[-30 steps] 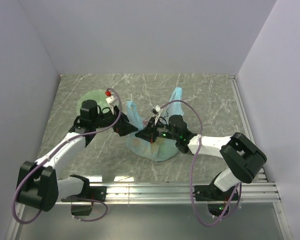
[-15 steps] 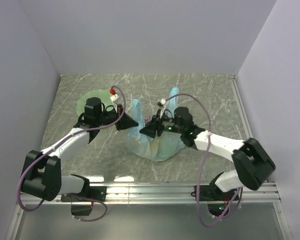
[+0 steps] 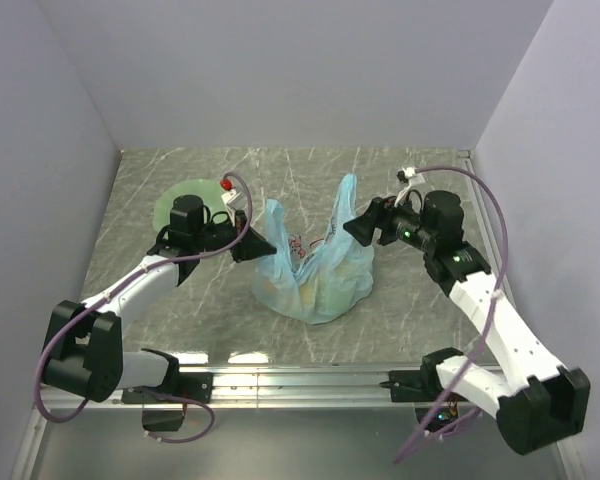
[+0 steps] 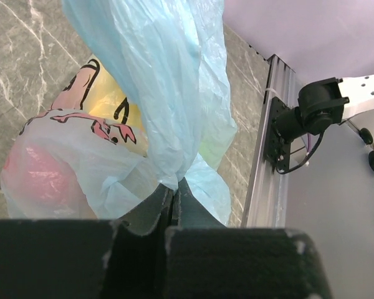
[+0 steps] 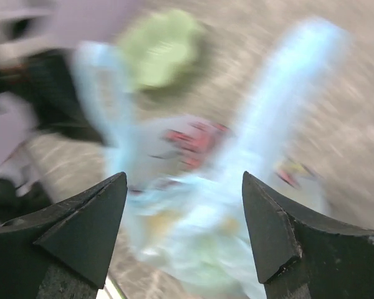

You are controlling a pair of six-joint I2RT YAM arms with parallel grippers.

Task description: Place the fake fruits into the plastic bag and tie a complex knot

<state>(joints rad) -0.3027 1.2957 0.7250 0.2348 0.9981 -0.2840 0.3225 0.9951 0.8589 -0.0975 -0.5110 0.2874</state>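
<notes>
Now | left gripper (image 4: 173,194) pinching plastic bag (image 3: 315,280) (handle) | right gripper (image 3: 356,228) agape beside it

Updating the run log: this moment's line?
left gripper: shut on plastic bag handle | right gripper: open | fake fruits: in bag | knot: none

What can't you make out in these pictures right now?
- Right wrist view: motion blur smears the thin light-blue plastic bag and its print.
- Left wrist view: the glossy fake fruits are only yellow and pink patches behind the film.
- Top view: the left arm covers part of the pale green wavy-edged dish.
</notes>
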